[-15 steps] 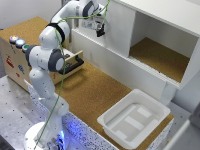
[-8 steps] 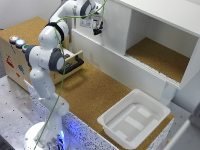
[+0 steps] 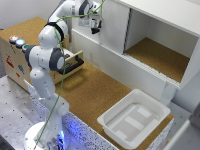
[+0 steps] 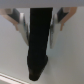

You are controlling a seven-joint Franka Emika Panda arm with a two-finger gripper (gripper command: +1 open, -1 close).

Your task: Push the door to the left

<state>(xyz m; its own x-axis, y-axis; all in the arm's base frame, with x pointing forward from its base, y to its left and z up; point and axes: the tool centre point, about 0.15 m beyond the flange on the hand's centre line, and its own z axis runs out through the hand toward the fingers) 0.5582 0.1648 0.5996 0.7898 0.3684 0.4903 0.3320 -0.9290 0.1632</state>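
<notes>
Though blurred, the door (image 3: 114,24) stands upright, long axis horizontal.

You see the gripper (image 4: 40,22) facing the flat white door (image 4: 67,57). A blurred dark shape (image 4: 39,47) hangs between the spread jaws. Contact with the door cannot be confirmed.

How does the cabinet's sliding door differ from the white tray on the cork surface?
The door stands upright as a flat panel in the cabinet; the tray lies low on the cork with raised walls and an open top. The tool hangs by the door, while the tray sits far from it, unattended. Both are plain white.
</notes>
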